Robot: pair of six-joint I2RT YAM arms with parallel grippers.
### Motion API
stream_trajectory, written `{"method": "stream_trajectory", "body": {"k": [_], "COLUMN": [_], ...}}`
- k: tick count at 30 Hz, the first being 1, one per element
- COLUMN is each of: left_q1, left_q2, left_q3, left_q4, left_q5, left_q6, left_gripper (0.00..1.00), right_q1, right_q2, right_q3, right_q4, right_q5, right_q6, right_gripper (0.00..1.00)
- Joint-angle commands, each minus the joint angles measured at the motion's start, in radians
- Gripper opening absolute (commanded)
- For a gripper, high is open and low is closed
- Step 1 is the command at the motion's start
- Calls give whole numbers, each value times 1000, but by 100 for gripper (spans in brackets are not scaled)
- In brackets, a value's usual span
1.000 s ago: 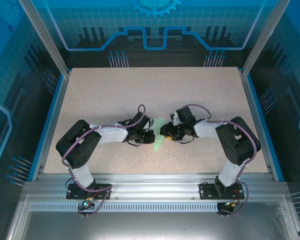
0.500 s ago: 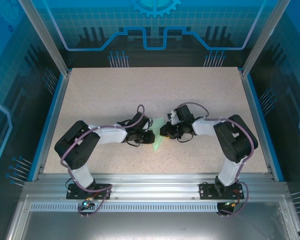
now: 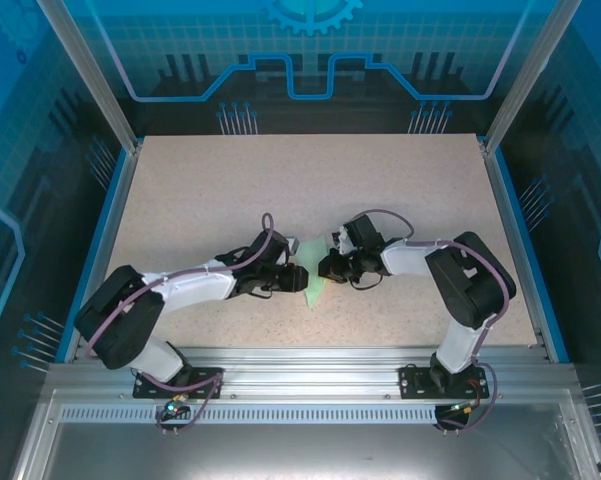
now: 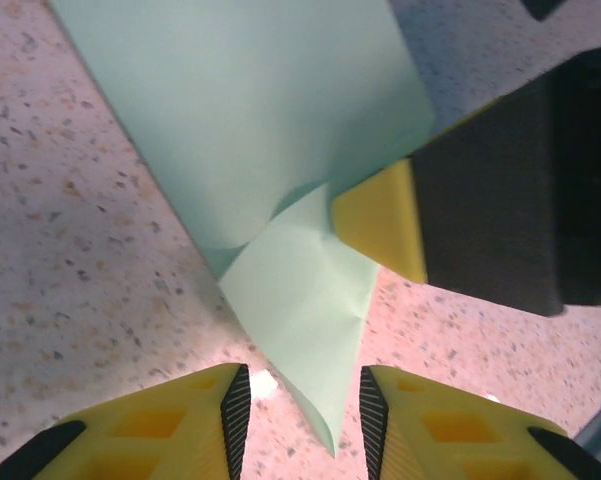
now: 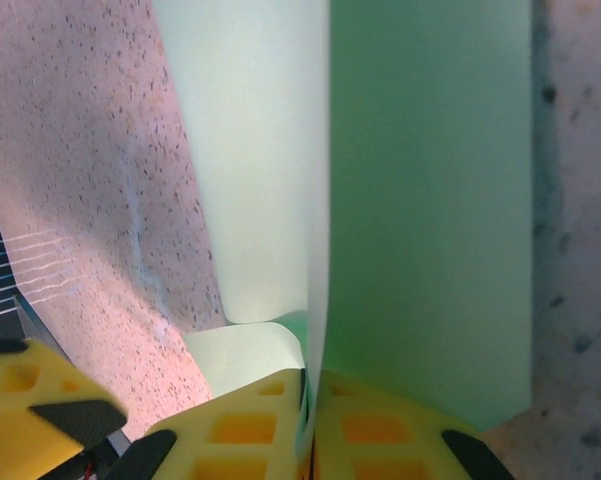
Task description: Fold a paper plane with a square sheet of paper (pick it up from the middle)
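The right gripper [image 3: 326,268] is clamped tight on the sheet of paper [image 3: 316,286], its yellow fingers [image 5: 250,435] pressed together over a raised fold of the pale green sheet, near the middle of the table [image 3: 280,190]. Facing it from the other side, the left gripper [image 3: 300,277] has its jaws parted. The paper's creased, pointed end lies on the tabletop between its fingertips [image 4: 205,410], loose and not squeezed.
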Motion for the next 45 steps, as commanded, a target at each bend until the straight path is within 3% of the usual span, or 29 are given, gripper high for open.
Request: {"method": "stream_trajectory", "body": {"k": [1, 11, 19, 32, 39, 45], "left_q1": [-37, -130, -217, -315, -346, -353], "left_q2": [-53, -86, -3, 181, 241, 251], "left_q3": [-37, -53, 31, 196, 233, 232], "left_q4": [-26, -26, -62, -199, -230, -227], "left_q5": [-52, -99, -178, -463, -550, -606], "left_q6": [-27, -45, -37, -92, -135, -168], "left_gripper": [40, 44, 46, 45, 43, 36], "right_q1": [29, 30, 35, 33, 26, 22], "right_q2": [-52, -156, -171, -133, -120, -117], "right_q3": [-23, -72, -108, -82, -63, -50], "right_q4": [3, -29, 12, 22, 17, 5], "right_q5": [44, 120, 126, 91, 78, 73], "right_q6": [75, 144, 216, 195, 193, 185], "right_gripper": [9, 11, 12, 13, 14, 15]}}
